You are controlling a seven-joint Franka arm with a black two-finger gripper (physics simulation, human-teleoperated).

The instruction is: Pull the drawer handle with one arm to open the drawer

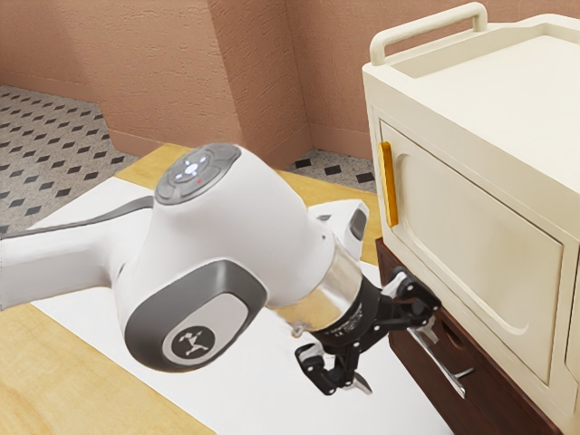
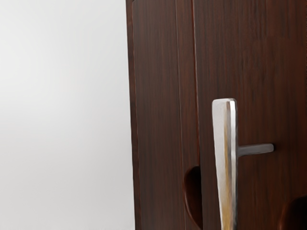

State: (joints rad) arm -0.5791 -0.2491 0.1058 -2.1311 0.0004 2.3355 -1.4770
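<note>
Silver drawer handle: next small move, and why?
I'd probably ease the open gripper toward the silver handle until its bar sits between the fingers. In the exterior view, the fingers stand wide apart and aren't closed on the bar, so pulling now would likely do nothing.

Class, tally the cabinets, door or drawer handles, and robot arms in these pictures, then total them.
Cabinets: 2 (cream cabinet, brown cabinet)
Handles: 2 (yellow handle, silver handle)
Arms: 1 (white arm)
Total: 5
</note>
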